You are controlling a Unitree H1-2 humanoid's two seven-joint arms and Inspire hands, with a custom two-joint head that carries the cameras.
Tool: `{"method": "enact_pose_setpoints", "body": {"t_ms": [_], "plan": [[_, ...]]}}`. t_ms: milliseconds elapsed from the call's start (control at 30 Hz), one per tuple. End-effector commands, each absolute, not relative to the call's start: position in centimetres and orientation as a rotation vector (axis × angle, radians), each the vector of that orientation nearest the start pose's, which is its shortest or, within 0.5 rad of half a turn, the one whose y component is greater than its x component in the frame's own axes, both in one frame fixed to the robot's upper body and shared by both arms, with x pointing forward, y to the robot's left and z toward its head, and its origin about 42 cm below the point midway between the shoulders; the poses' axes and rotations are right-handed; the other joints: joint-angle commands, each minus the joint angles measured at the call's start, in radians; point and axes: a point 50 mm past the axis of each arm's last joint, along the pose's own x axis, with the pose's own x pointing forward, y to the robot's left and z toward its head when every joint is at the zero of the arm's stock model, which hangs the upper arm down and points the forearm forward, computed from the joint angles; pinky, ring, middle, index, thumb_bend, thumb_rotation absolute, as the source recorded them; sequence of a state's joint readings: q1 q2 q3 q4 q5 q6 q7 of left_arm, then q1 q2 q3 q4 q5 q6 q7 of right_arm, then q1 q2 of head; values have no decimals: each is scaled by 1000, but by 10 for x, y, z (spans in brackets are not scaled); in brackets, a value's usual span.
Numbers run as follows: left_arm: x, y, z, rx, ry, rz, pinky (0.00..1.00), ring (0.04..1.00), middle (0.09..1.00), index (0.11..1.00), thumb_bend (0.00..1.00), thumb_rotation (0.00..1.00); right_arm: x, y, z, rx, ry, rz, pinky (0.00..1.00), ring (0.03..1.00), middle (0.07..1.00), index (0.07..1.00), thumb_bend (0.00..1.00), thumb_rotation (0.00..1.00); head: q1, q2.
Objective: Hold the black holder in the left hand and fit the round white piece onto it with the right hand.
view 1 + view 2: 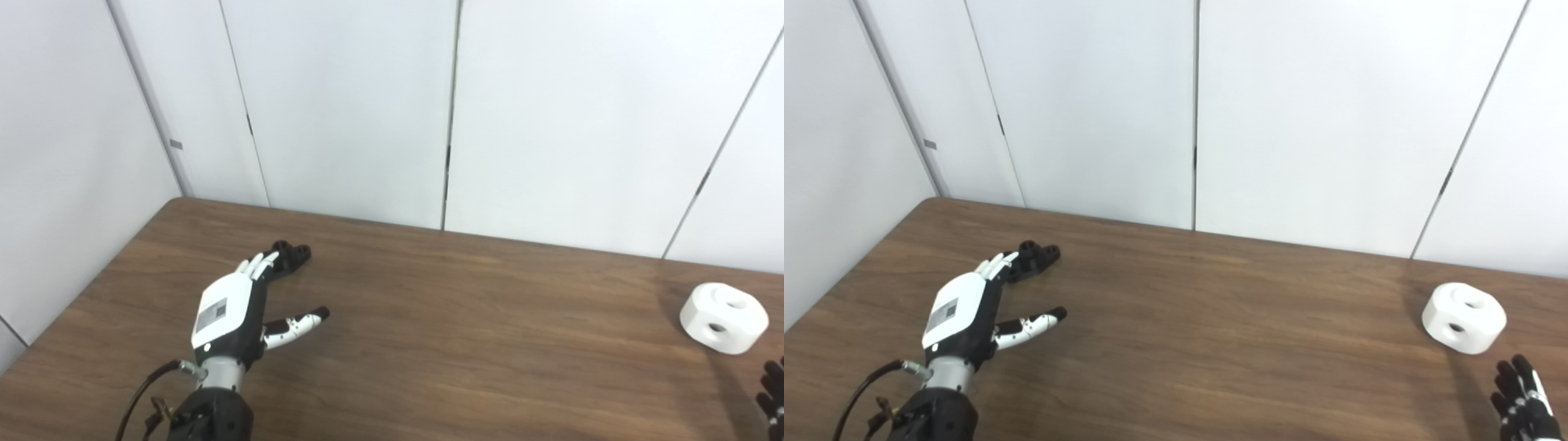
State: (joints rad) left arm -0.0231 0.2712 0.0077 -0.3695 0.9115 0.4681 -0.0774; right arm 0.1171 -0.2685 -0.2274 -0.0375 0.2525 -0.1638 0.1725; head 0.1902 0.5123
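Observation:
The black holder [293, 256] lies on the brown table [465, 318] toward the far left. My left hand [236, 309] reaches out flat just in front of it, fingers apart, their tips at or over the holder's near end, thumb spread to the right; it holds nothing. The round white piece [724, 317], a thick disc with round holes, rests at the right side of the table. My right hand [1522, 398] shows only its spread fingertips at the bottom right corner, short of the white piece and apart from it.
White wall panels [343, 104] close off the back and left of the table. A black cable [144, 392] loops beside my left wrist. The table's left edge [79, 288] runs diagonally near the left arm.

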Motion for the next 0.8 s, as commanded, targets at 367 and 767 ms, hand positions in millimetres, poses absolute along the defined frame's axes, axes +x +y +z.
{"method": "enact_pose_setpoints", "body": {"t_ms": [367, 767], "plan": [[323, 354, 221, 1223, 73, 547, 990, 979, 960, 863, 826, 507, 221, -349, 102, -29, -86, -63, 1000, 996, 983, 994, 615, 979, -1, 1], [353, 375, 217, 1253, 130, 582, 991, 968, 949, 846, 844, 496, 220, -347, 103, -45, -77, -56, 1000, 1000, 989, 996, 608, 1000, 0, 1]]}}
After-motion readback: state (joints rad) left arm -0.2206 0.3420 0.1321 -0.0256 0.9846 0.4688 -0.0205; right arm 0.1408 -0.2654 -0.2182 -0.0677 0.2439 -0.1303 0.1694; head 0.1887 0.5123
